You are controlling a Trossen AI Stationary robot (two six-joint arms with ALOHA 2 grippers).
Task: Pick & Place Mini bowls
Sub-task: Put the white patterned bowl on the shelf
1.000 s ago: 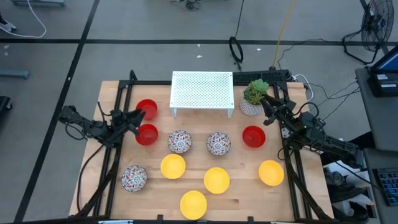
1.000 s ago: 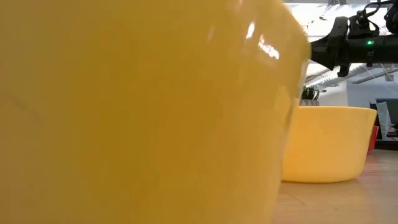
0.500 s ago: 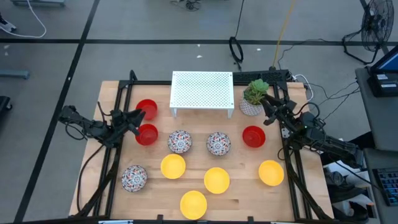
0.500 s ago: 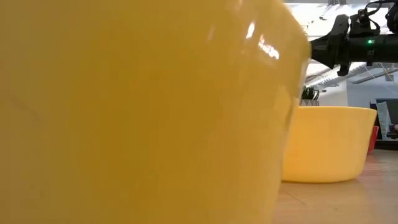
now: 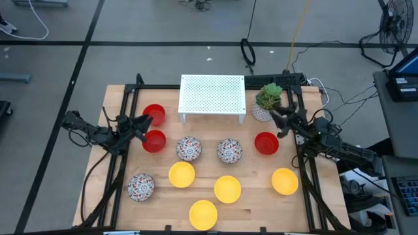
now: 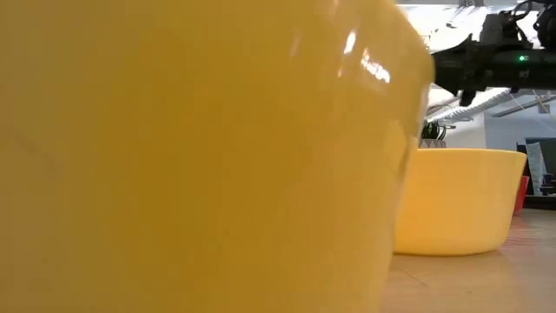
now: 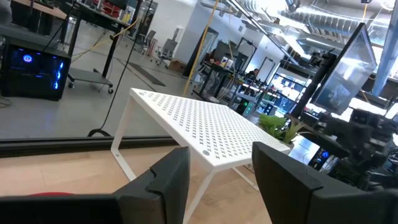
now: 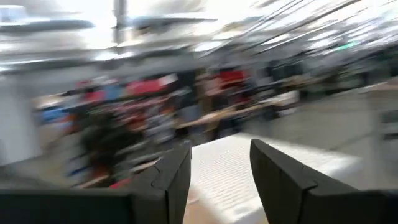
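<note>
Red, yellow, speckled mini bowls (image 5: 227, 188) upright, mouths up; both tools open, empty.

**Around the wooden table**

A white perforated rack (image 5: 212, 96) is set at the far middle of the wooden table (image 5: 255, 202), standing on thin legs (seen from the left wrist too (image 7: 205, 127)). Just beside its right end, a small potted plant (image 5: 266, 102) is placed. A fan (image 5: 393, 32) is seen on the floor beyond.
</note>
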